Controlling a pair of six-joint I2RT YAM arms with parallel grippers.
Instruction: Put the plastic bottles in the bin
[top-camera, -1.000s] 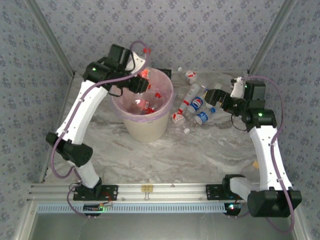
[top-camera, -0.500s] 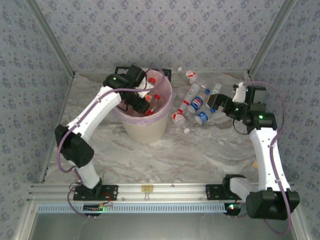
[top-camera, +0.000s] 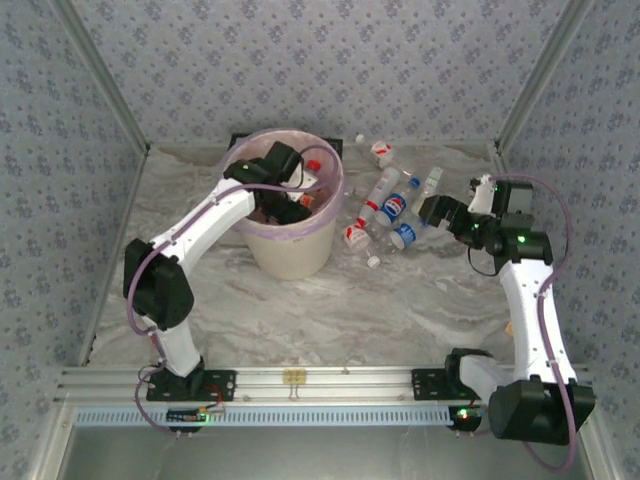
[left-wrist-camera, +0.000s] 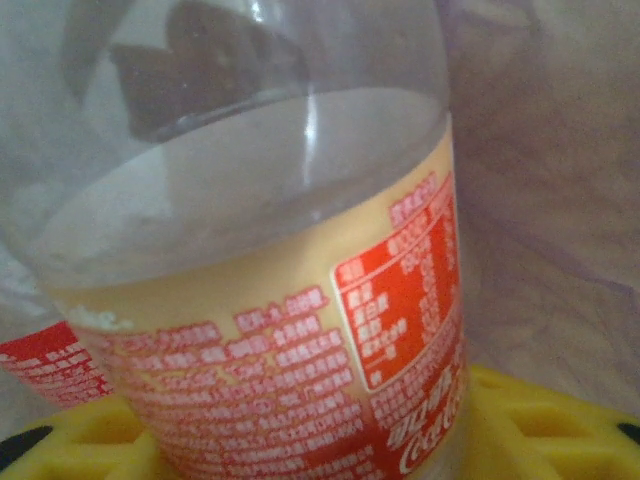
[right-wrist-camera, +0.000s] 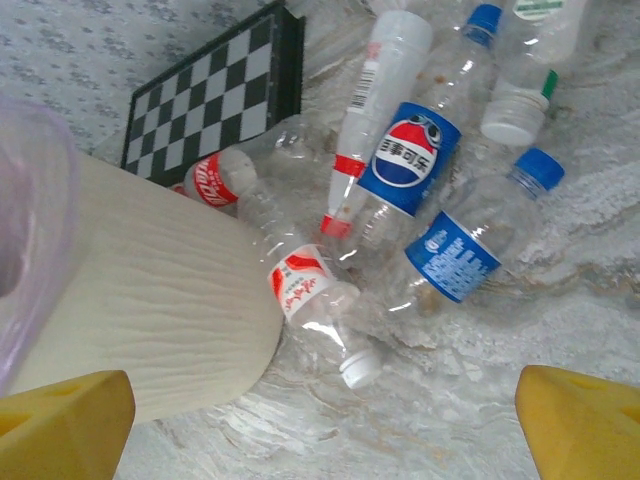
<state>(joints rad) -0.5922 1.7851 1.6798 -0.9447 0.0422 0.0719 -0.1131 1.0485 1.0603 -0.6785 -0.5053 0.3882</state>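
From above, the left claw (top-camera: 290, 205) is down inside the bin (top-camera: 296, 260), while the right claw (top-camera: 432, 210) hangs to the bin's right, near the bottles (top-camera: 392, 208) heaped on the table (top-camera: 400, 305) just right of the bin. At the left wrist, a Coca-Cola bottle (left-wrist-camera: 300, 330) sits close against the lens inside the bin, with the pink liner (left-wrist-camera: 545, 200) behind it and yellow pads (left-wrist-camera: 545, 425) under it; I cannot tell whether the claw grips it. At the right wrist, the fingers (right-wrist-camera: 580, 415) are spread wide and hold nothing; a red-label bottle (right-wrist-camera: 305, 285) lies against the bin's wall, a Pepsi bottle (right-wrist-camera: 415, 160) and a blue-label bottle (right-wrist-camera: 460, 255) lie farther right, and a chessboard (right-wrist-camera: 210, 100) is behind the bin.
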